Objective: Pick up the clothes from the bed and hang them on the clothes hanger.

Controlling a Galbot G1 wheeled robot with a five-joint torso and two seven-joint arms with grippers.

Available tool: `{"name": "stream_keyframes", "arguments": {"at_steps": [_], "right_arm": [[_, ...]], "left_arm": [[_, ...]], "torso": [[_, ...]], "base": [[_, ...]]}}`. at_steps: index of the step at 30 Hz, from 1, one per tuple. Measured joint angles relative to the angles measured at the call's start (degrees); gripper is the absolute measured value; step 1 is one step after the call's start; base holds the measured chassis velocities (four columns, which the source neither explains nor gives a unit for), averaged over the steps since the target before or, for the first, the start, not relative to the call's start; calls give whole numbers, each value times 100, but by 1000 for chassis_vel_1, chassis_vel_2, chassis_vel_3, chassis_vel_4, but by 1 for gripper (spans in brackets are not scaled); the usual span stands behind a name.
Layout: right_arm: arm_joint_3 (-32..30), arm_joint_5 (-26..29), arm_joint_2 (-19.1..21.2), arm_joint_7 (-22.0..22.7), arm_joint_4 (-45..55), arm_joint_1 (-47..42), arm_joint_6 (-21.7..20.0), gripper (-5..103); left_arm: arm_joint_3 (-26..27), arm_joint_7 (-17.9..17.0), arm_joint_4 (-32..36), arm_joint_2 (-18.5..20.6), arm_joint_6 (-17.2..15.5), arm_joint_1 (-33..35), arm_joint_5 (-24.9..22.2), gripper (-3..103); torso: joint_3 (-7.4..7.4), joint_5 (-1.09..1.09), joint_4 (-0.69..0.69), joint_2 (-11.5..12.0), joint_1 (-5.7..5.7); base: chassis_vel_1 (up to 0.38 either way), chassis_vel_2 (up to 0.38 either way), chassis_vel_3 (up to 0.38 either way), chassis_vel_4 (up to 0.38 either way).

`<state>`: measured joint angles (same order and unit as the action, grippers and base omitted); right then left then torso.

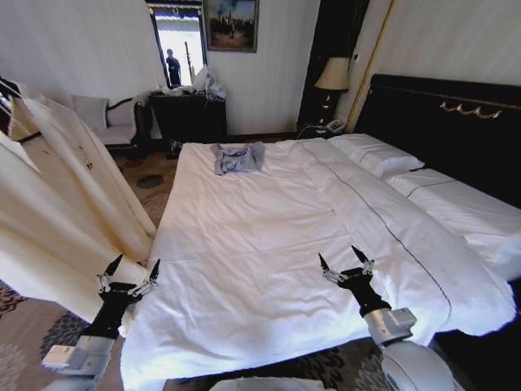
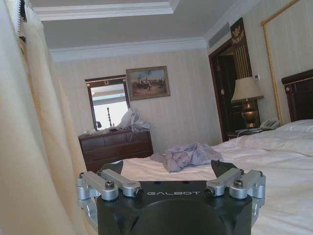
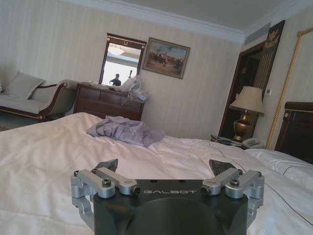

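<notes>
The left gripper (image 1: 130, 271) hovers at the near left corner of the bed (image 1: 269, 244) with its fingers spread wide and empty; the cream clothes (image 1: 61, 204) hang just to its left, draped from the clothes hanger (image 1: 10, 88) up above it. The right gripper (image 1: 346, 262), also spread open and holding nothing, hovers over the near part of the white duvet. Far beyond both grippers, a small grey-blue garment (image 1: 238, 157) lies crumpled on the bed.

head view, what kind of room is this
Most likely a hotel bedroom: a wide white-sheeted bed with a tall dark gold-trimmed headboard, a bedside lamp with a telephone beside it, and a dresser with mirror.
</notes>
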<state>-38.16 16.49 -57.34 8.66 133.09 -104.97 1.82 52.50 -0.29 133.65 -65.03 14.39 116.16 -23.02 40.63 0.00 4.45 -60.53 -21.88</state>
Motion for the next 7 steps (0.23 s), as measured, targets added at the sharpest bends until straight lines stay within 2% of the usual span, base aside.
{"name": "stream_keyframes", "arguments": {"at_steps": [7], "right_arm": [[0,0,0,0,0,0,0,100]], "left_arm": [[0,0,0,0,0,0,0,100]], "torso": [[0,0,0,0,0]], "base": [[0,0,0,0]]}}
